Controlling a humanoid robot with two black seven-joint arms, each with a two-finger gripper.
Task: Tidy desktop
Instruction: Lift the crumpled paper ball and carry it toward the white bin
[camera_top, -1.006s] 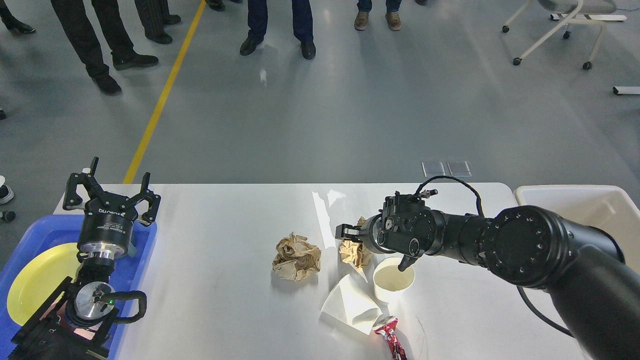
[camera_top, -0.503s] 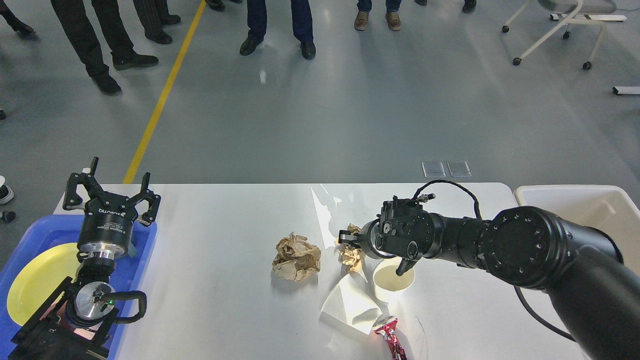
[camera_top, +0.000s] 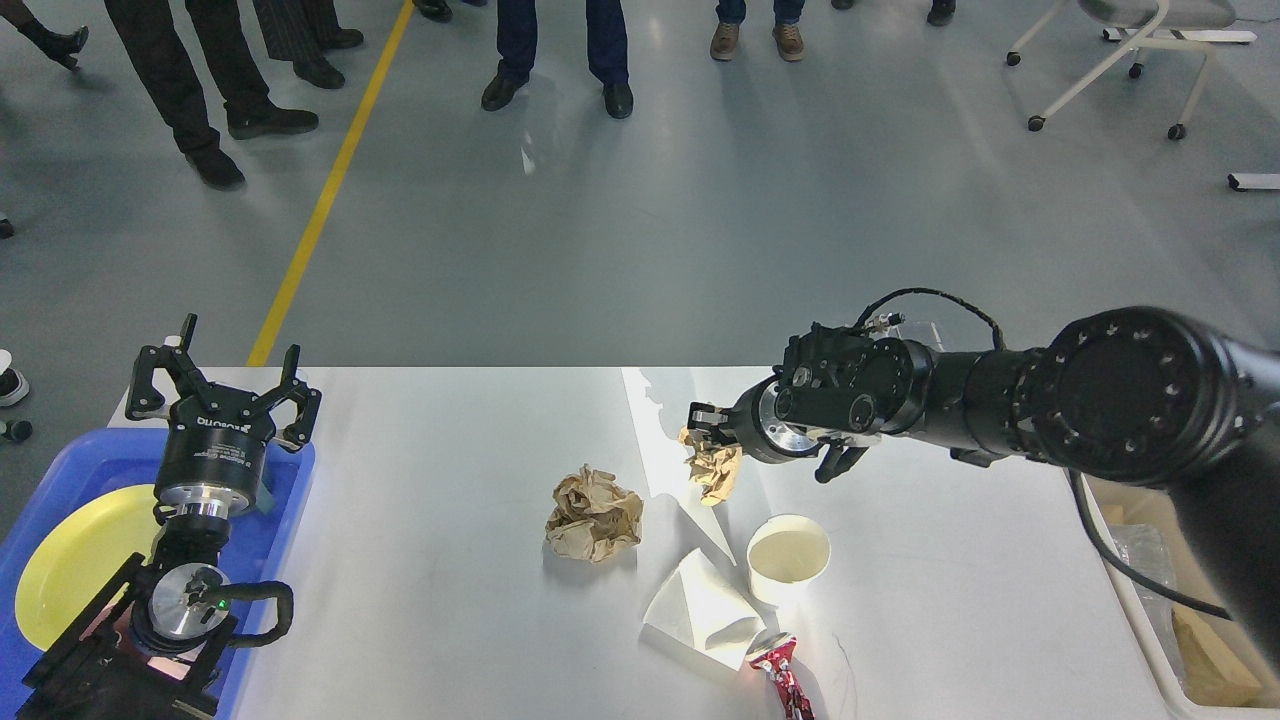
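Observation:
On the white desktop (camera_top: 430, 600) lie a crumpled brown paper ball (camera_top: 593, 514), a white paper cup (camera_top: 788, 558), a folded white paper (camera_top: 700, 610) and a crushed red can (camera_top: 782, 680). My right gripper (camera_top: 706, 432) is shut on a second, smaller crumpled brown paper wad (camera_top: 713, 468), which hangs lifted above the desktop's middle. At the far left my left gripper (camera_top: 222, 385) stands open, fingers up, over the blue tray, holding nothing.
A blue tray (camera_top: 290, 500) with a yellow plate (camera_top: 70, 560) sits at the left edge. A cream-white bin (camera_top: 1140, 610) with some waste stands off the right end. People stand on the floor beyond the table; a wheeled chair (camera_top: 1110, 60) is far right.
My right arm has risen, lifting the small brown paper wad off the desktop. The left arm has not moved.

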